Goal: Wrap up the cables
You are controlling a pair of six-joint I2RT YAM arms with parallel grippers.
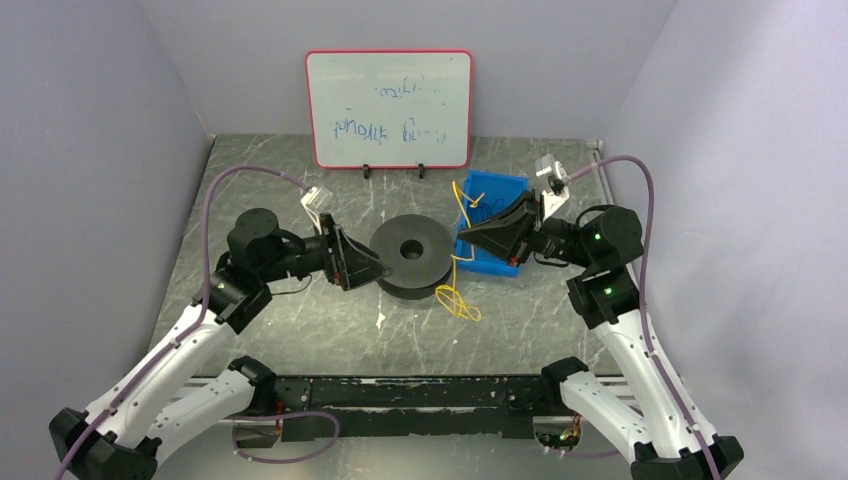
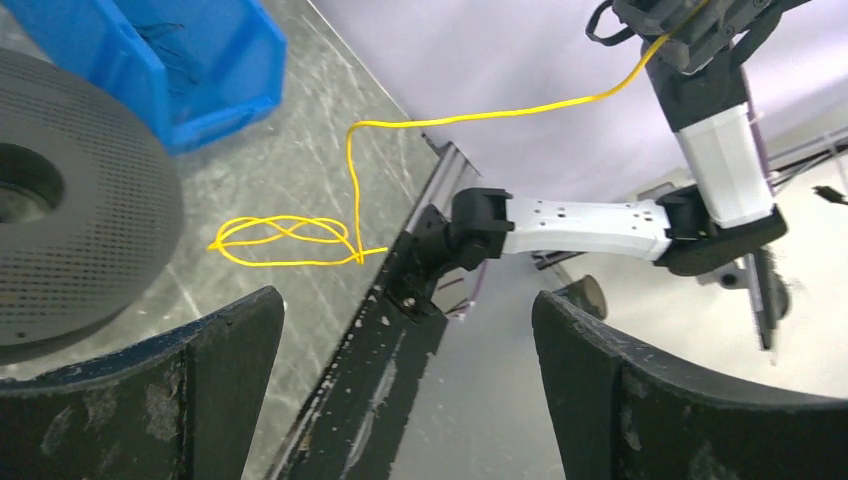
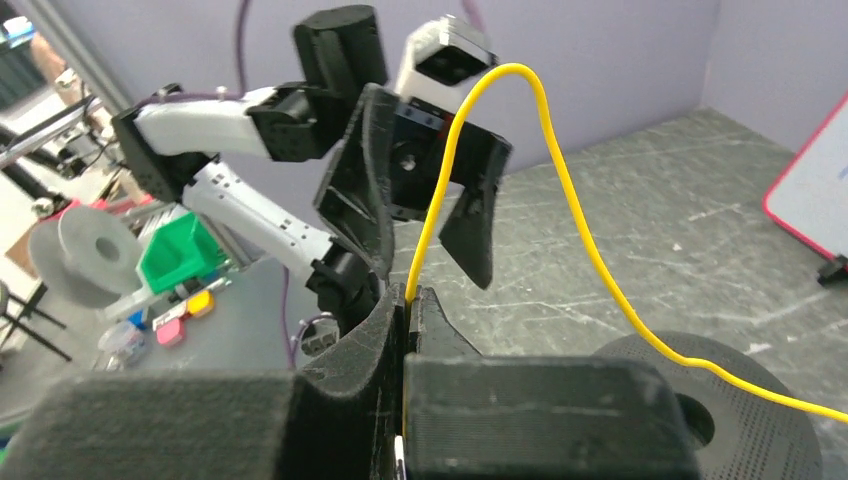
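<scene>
Right fingers [image 3: 415, 312] are pressed together, pinching the yellow cable [image 3: 560, 170] right at the tips. From the pinch the strand arcs up, over and down toward the black spool [image 1: 412, 258]. In the top view it drops past the spool's right edge into a small pile of loops on the desk [image 1: 300, 330], just near-right of the spool. A short bit also shows at the left wall of the blue bin [image 1: 500, 185].

The free span's long axis runs from the right fingers down toward the near edge. It lies alongside the spool, not around it; no turns visible on the hub.

Left fingers [image 2: 235, 345] are spread wide with nothing between them, at the spool's left side. The spool sits between them and the loops. Right arm is nearer and has the strand.

Poses:
- Right arm reaches in over the bin, wrist aimed left at the spool.
- Left arm has its elbow bent, wrist aimed right at the spool.

My read: next is carrying the span round the spool. The slack loops could snag.
</scene>
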